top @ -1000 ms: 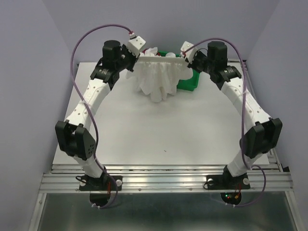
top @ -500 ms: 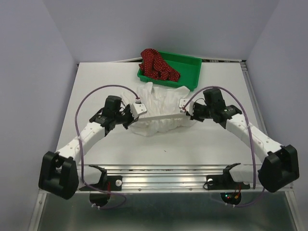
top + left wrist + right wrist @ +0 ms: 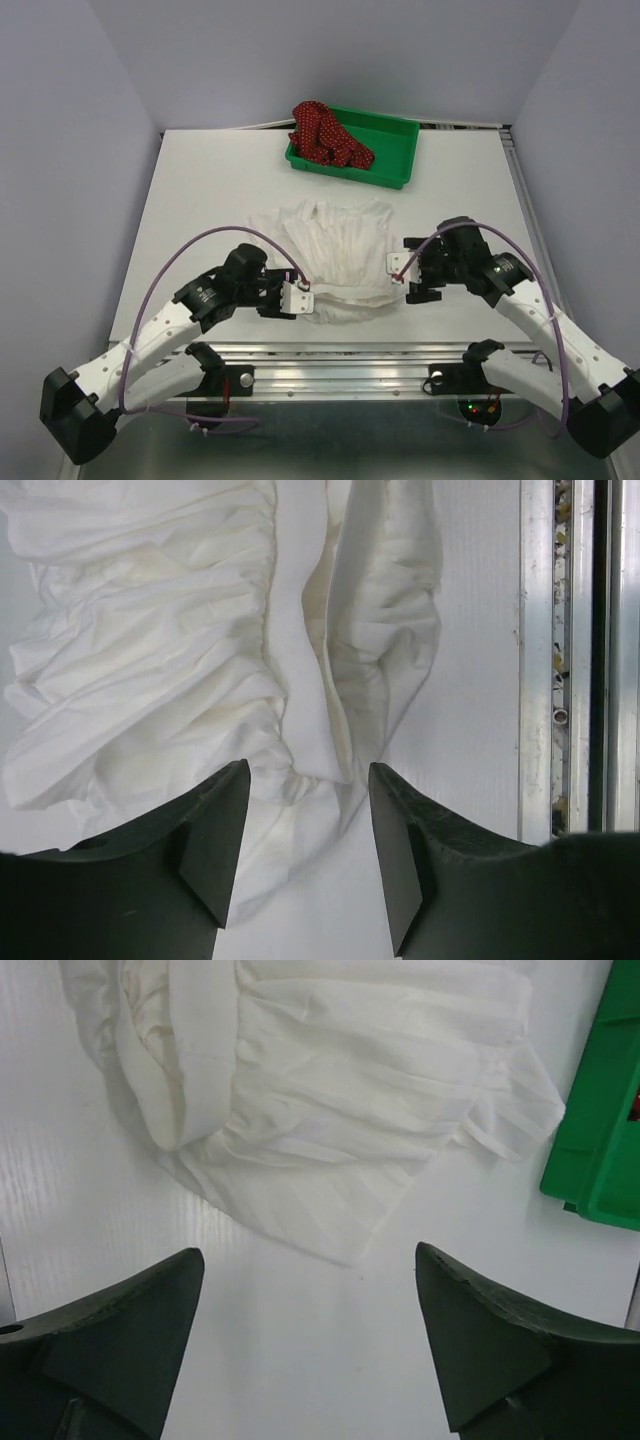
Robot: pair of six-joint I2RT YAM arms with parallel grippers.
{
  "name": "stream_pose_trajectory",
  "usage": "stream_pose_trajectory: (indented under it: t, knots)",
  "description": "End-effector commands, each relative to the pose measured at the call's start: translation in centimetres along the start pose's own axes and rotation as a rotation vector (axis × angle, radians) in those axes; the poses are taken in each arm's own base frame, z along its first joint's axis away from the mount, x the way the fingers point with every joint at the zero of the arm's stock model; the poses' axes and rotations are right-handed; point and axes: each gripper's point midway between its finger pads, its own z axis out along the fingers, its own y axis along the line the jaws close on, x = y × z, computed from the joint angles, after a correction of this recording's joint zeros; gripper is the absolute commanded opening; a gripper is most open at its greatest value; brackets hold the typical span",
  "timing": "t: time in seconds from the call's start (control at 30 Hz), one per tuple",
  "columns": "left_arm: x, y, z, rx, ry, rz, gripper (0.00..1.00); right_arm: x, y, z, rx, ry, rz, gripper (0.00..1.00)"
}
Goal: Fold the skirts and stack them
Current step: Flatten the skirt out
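Observation:
The white ruffled skirt lies spread on the table, its waistband toward the near edge. My left gripper stands open at the skirt's near left corner; in the left wrist view the waistband lies just past its parted fingers, with a fold of cloth between the tips but not pinched. My right gripper is open at the skirt's right side, and the right wrist view shows bare table between its fingers and the skirt beyond them. The dark red dotted skirt lies bunched in the green tray.
The green tray stands at the back of the table, its corner also in the right wrist view. An aluminium rail runs along the near table edge just behind both grippers, seen at the right in the left wrist view.
Both arms pulled the white skirt from the back of the table toward the near edge, laid it flat, then let go. Both grippers went from shut to open.

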Motion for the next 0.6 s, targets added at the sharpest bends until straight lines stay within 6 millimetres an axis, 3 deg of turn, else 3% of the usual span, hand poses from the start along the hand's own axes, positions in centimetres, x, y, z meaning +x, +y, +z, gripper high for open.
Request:
stream_pose_trajectory:
  t: [0.0, 0.07, 0.13, 0.2, 0.23, 0.27, 0.33, 0.4, 0.53, 0.57]
  knots:
    - [-2.0, 1.0, -2.1, -0.036, -0.020, 0.034, 0.62, -1.4, -4.1, -2.1, 0.180, -0.001, 0.064, 0.90]
    - [-2.7, 2.4, -2.7, -0.112, -0.033, -0.048, 0.58, -1.7, -6.1, -1.8, 0.235, 0.005, 0.184, 0.84]
    - [-3.4, 3.6, -3.0, -0.153, -0.042, -0.088, 0.50, -1.5, -6.5, -0.5, 0.207, 0.018, 0.291, 0.75]
    - [-3.6, 4.9, -2.1, -0.181, -0.040, -0.204, 0.40, -1.0, -6.3, 2.3, 0.127, 0.049, 0.414, 0.66]
    - [-3.6, 5.5, -1.1, -0.156, -0.018, -0.242, 0.38, -2.2, -6.8, 2.6, 0.087, 0.014, 0.419, 0.61]
    - [-3.1, 5.9, -0.8, -0.143, 0.002, -0.285, 0.35, -1.6, -5.3, 3.9, 0.002, 0.054, 0.503, 0.59]
    - [-2.6, 7.1, 0.0, -0.158, 0.043, -0.331, 0.34, -2.0, -5.4, 4.6, -0.026, 0.046, 0.551, 0.56]
    - [-1.3, 8.3, 1.3, -0.167, 0.077, -0.393, 0.34, -1.8, -4.3, 6.0, -0.095, 0.071, 0.645, 0.55]
    - [1.5, 11.3, 2.9, -0.209, 0.113, -0.489, 0.32, -1.0, -1.8, 7.7, -0.213, 0.097, 0.690, 0.55]
    - [2.1, 11.5, 3.1, -0.205, 0.122, -0.506, 0.32, -0.5, -0.5, 8.1, -0.252, 0.127, 0.693, 0.55]
